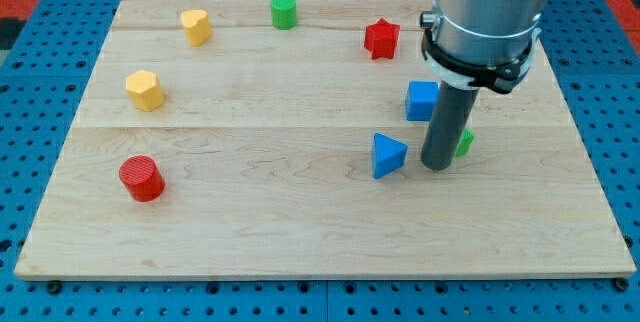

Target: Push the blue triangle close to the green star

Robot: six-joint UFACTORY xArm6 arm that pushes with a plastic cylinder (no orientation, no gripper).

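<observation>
The blue triangle [387, 154] lies on the wooden board, right of centre. My tip [437, 165] stands just to the triangle's right, a small gap apart. The green star [465, 143] is mostly hidden behind the rod, only a green edge showing at the rod's right side. The rod sits between the triangle and the star. A blue cube [421, 100] lies just above the triangle, partly behind the rod.
A red star [381, 38] lies near the top right. A green cylinder [284, 11] is at the top centre. Two yellow blocks [196, 26] [144, 90] lie at the upper left. A red cylinder [141, 178] is at the lower left.
</observation>
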